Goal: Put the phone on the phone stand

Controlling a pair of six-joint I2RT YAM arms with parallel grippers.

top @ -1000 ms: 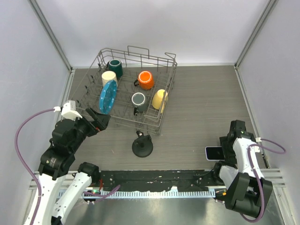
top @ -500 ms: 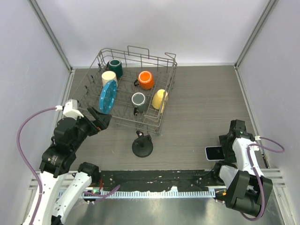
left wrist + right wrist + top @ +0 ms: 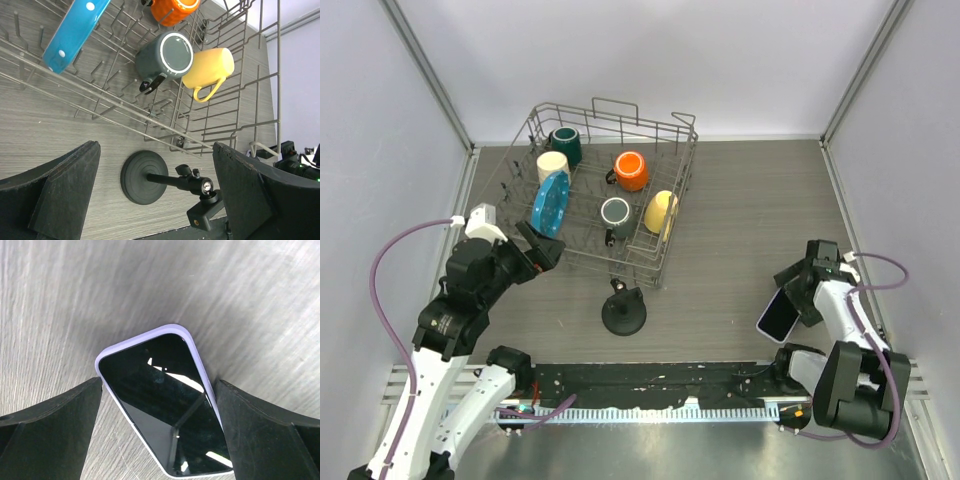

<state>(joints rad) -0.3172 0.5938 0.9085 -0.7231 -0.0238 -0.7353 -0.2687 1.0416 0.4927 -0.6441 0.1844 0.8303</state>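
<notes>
The phone (image 3: 777, 315), with a glossy black screen and a pale lilac rim, is at the right of the table, turned diagonal. My right gripper (image 3: 798, 292) is open around it. In the right wrist view the phone (image 3: 165, 410) sits screen-up between my two fingers, each by one long edge, on the wood-grain tabletop. The black phone stand (image 3: 623, 312) stands at the middle front, with a round disc base and a short angled arm. My left gripper (image 3: 542, 255) is open and empty, up and left of the stand. In the left wrist view the stand (image 3: 145, 177) lies between my open fingers, farther off.
A wire dish rack (image 3: 672, 135) stands at the back left, holding a blue plate (image 3: 549, 205) and mugs in teal, cream, orange (image 3: 631, 170), grey and yellow (image 3: 660, 211). Its front edge is close to the left gripper. A black rail (image 3: 650, 380) runs along the near edge.
My right gripper has turned and moved slightly back, and the phone between its open fingers has swung from lying crosswise to a diagonal. My left gripper has barely moved.
</notes>
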